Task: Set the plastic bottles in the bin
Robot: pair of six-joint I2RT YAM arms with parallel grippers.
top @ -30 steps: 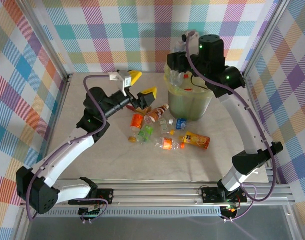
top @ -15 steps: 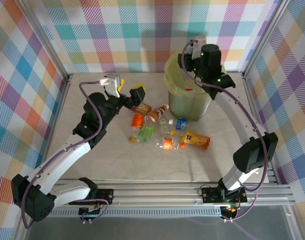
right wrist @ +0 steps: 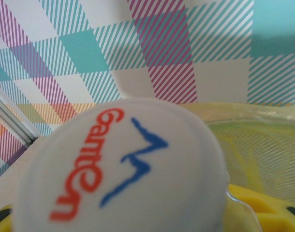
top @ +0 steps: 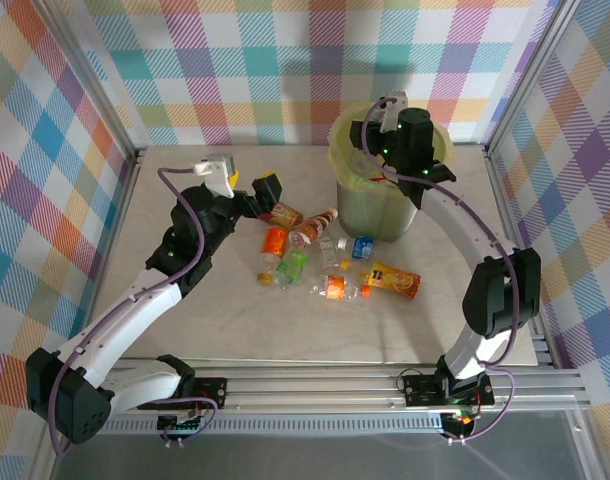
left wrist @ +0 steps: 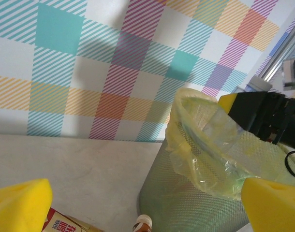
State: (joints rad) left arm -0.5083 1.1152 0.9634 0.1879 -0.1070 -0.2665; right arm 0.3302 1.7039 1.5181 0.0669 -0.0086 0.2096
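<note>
While my left fingers [left wrist: 19,205] are gaping wide and empty, my right fingers [right wrist: 263,212] are flanking a white-capped bottle [right wrist: 123,193] at the bin [top: 385,210], grip indeterminate.

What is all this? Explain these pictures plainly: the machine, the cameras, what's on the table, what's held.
Two robot arms are bolted at the near edge of a table. The wide picture comes from a fixed camera above and behind them; the other two come from a camera on each wrist, looking past its yellow finger pads. Crushed plastic bottles lie scattered beside a yellow-green bin with a bag liner. The left claw stands wide open and empty near the bottles. The right claw is at the bin's mouth, with a white cap lettered red and blue between its pads; whether it grips it, I cannot tell.
</note>
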